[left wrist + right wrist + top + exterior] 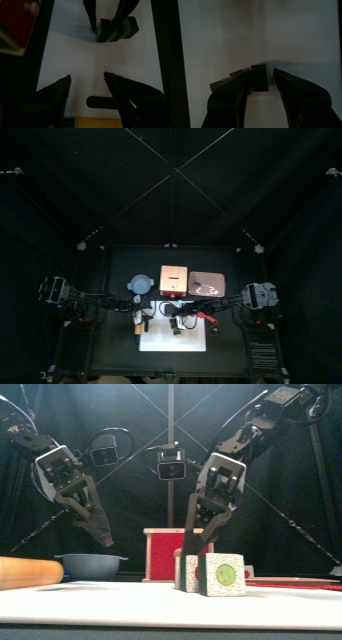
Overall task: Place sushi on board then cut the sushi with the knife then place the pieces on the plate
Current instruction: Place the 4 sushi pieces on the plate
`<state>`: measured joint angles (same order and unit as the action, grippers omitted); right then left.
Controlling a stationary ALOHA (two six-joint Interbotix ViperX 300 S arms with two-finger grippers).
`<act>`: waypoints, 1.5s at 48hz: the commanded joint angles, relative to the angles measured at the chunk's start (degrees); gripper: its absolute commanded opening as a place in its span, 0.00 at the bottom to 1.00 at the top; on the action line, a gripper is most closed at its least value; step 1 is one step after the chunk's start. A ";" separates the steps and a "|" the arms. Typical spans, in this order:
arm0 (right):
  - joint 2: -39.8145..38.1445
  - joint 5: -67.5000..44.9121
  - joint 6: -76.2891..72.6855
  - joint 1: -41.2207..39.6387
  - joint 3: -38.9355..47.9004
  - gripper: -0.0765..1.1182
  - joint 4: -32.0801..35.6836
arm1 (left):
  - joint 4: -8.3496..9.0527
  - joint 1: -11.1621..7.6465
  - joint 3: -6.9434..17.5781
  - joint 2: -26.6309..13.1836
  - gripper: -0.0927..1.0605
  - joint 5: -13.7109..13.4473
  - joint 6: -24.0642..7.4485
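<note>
Centrally, you see the right tool (197, 549) lowered from above onto the sushi (222, 574), meeting the dark blocks behind its pale, green-centred face. It does not grip a block yet, its fingers merely open about it. The sushi stands on the white board (100, 60) with its blocks side by side and slightly staggered, which suggests that the placing step is done and a single piece is being addressed. Your left tool (87, 77) hovers empty and spread wide over the board's left side, a short way from the sushi, presumably so as not to crowd the work. Behind, on the tabletop (114, 348), stand the blue-grey bowl (91, 565), the wooden box (171, 542) and the plate (205, 281), the last ready to receive pieces.
</note>
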<state>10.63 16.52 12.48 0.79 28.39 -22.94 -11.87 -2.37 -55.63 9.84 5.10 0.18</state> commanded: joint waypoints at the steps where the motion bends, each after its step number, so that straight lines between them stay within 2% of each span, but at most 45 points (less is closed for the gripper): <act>1: -0.88 -0.09 0.18 0.09 -1.32 0.72 0.18 | 0.00 0.18 0.44 0.79 0.87 0.18 0.09; 9: -0.18 -0.09 0.18 -0.09 -1.32 0.70 0.53 | -0.09 0.18 0.44 0.79 0.86 0.18 0.09; 27: -1.23 1.32 0.09 -0.26 -1.14 0.55 0.53 | 0.00 0.18 0.35 0.79 0.86 0.18 0.09; 35: -5.36 1.76 0.09 -0.70 0.09 0.55 0.62 | -0.09 0.18 0.44 0.79 0.86 0.18 0.09; 49: -15.47 5.63 0.09 -6.50 6.50 0.55 0.62 | 0.00 0.18 0.44 0.79 0.86 0.18 0.00; 72: -31.55 9.76 -0.09 -24.79 21.97 0.55 3.87 | 0.00 0.26 0.44 0.79 0.86 0.26 0.00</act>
<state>-17.75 26.46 12.30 -20.65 49.22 -19.60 -11.78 -2.37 -55.81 9.84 5.10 0.18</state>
